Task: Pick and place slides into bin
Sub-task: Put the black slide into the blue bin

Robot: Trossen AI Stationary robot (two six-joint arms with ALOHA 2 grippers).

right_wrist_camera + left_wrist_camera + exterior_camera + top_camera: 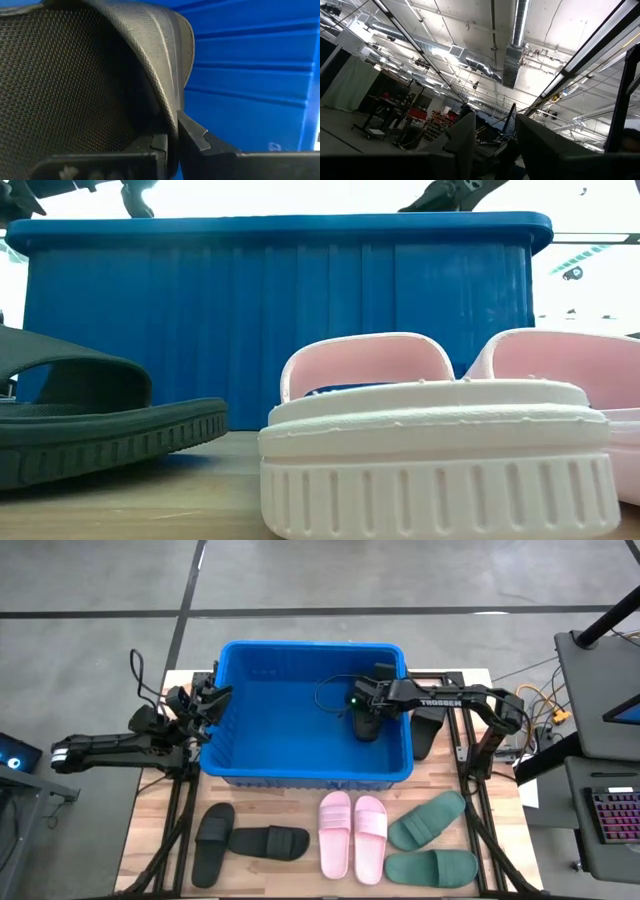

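Bin (300,730) fills the upper middle of the surface (300,870), its floor mostly bare. Inside near its right wall, the right claw (362,718) pinches a black slide (366,726) by the strap. At the bin's left rim, the left claw (212,700) hangs part open, empty. Six slides (352,835) line the surface's lower edge; another black one (428,728) sits beyond the bin's right wall.

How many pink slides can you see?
2. The pink slides lie side by side on the table, in front of the blue bin, between black and green ones.
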